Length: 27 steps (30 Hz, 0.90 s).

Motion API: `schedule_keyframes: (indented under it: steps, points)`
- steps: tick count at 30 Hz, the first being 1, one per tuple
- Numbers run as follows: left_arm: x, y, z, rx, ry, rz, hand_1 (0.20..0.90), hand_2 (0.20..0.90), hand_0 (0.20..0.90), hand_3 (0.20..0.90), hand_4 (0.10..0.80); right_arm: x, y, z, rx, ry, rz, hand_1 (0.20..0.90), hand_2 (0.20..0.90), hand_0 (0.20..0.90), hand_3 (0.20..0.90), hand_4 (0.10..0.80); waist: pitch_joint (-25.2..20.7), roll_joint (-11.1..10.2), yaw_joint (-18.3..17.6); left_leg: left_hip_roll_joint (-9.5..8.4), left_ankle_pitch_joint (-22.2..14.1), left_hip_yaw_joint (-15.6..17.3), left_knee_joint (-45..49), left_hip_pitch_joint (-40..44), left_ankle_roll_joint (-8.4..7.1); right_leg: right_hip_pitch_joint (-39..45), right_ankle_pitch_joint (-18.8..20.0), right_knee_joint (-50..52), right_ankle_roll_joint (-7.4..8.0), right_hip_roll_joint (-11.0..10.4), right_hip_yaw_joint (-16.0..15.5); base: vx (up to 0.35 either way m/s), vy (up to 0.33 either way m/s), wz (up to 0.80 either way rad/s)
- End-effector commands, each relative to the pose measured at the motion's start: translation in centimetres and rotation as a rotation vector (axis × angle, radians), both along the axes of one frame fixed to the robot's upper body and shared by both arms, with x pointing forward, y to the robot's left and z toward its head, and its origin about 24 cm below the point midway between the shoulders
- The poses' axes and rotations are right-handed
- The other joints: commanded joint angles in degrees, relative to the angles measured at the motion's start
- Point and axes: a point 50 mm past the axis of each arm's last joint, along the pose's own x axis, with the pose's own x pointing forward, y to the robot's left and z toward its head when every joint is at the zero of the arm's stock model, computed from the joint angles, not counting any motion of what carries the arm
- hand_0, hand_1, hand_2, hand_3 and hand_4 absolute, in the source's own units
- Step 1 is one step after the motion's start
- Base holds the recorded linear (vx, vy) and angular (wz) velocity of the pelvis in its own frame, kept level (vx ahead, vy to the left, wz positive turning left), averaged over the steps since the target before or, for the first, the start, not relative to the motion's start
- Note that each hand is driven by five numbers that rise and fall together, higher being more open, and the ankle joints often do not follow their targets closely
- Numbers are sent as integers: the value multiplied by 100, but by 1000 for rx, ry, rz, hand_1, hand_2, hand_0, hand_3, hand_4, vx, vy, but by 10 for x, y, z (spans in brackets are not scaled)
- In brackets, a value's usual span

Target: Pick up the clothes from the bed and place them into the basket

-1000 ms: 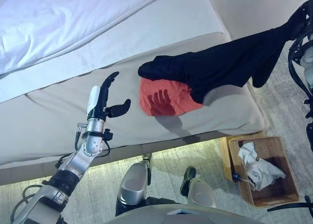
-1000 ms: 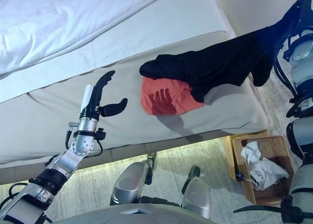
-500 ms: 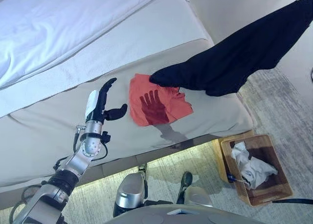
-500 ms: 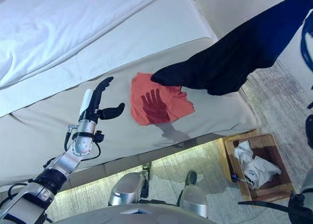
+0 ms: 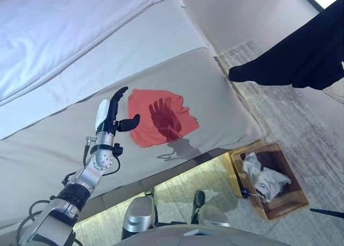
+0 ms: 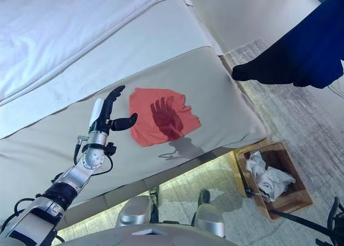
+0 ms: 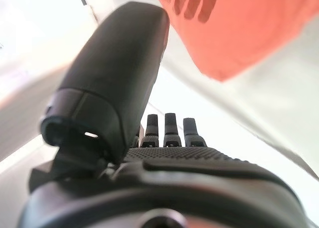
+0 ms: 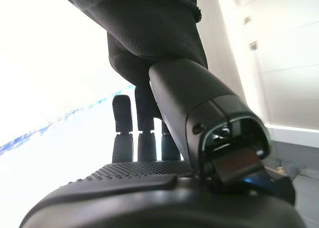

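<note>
A red garment (image 5: 158, 122) with the shadow of a hand on it lies flat on the beige bed (image 5: 54, 149), near its front edge. My left hand (image 5: 110, 114) hovers open just left of it, thumb pointing at the cloth; the left wrist view shows the red garment (image 7: 234, 34) past the straight fingers. A black garment (image 5: 301, 58) hangs in the air at the upper right, clear of the bed and over the floor. My right hand (image 8: 149, 153) is shut on the black garment (image 8: 149, 29), thumb pressed against the cloth. The wicker basket (image 5: 293, 200) stands on the floor at the lower right.
White clothes (image 5: 260, 176) lie inside the basket. A white duvet (image 5: 54, 36) covers the far part of the bed. Grey patterned carpet (image 5: 301, 128) runs between the bed's corner and the basket.
The black garment has been lifted off the bed and carried up to the right, uncovering the whole red garment. The view has shifted. My left hand has moved level over the bed.
</note>
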Motion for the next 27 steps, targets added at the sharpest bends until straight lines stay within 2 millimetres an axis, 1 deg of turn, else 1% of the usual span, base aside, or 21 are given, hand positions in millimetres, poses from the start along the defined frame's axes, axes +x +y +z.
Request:
schedule_keyframes:
  steps: [1, 4, 5, 6, 10, 11, 15, 22, 27]
  points:
    - [-18, -1, -22, 9, 71, -21, 900, 900, 900, 900, 800, -14, -2, 11, -95, -63, -64, 300, 300, 300, 200, 100, -1889, -187, -234, 422, -757, 152, 0, -54, -627, -669, -83, -43, -38, 126, 214, 6, -25, -40]
    - [-16, -2, -21, 11, 72, -34, 900, 900, 900, 900, 800, -13, -5, 4, -85, -39, -60, 300, 300, 300, 200, 100, -1874, -189, -320, 430, -775, 213, 0, -13, -619, -689, -71, -43, -44, 163, 328, 19, -23, -48]
    - [-16, -5, -22, 13, 71, -46, 900, 900, 900, 900, 800, -12, -6, -1, -84, -20, -53, 300, 300, 300, 200, 100, -1861, -162, -400, 437, -782, 253, 0, 16, -618, -700, -64, -43, -45, 182, 402, 19, -20, -4]
    - [-16, -5, -22, 14, 71, -46, 900, 900, 900, 900, 800, -12, -7, -4, -81, -15, -51, 300, 300, 300, 200, 100, -1858, -172, -405, 439, -786, 267, 0, 27, -619, -701, -62, -43, -46, 189, 424, 21, -31, -5]
    - [-11, -10, -19, 21, 58, -69, 900, 900, 900, 900, 800, -4, -10, -26, -50, 40, -16, 300, 300, 300, 200, 100, -1781, -112, -609, 439, -832, 388, 0, 121, -606, -743, -36, -43, -41, 230, 606, 2, -28, -22]
    - [-10, -10, -19, 25, 59, -73, 900, 900, 900, 900, 800, -4, -11, -29, -47, 46, -15, 300, 300, 300, 200, 100, -1778, -124, -612, 439, -836, 404, 0, 134, -606, -743, -33, -43, -40, 234, 623, 8, -33, -27]
    - [-7, -13, -19, 29, 61, -83, 900, 900, 900, 900, 800, 3, -10, -49, -39, 101, 8, 300, 300, 300, 200, 100, -1728, -69, -803, 441, -880, 524, 0, 255, -592, -753, -15, -43, -57, 286, 793, 23, -31, -19]
    - [-4, -17, -17, 28, 55, -109, 900, 900, 900, 900, 800, -1, -22, -75, 21, 126, 18, 300, 300, 300, 200, 100, -1664, -1, -1014, 463, -890, 640, 0, 278, -612, -830, 9, -41, -78, 369, 950, -4, -36, -13]
    - [-2, -19, -15, 34, 54, -123, 900, 900, 900, 900, 800, 0, -24, -93, 34, 171, 40, 300, 300, 300, 200, 100, -1596, 42, -1124, 451, -894, 718, 0, 287, -614, -883, 25, -35, -93, 407, 1000, -25, -33, -9]
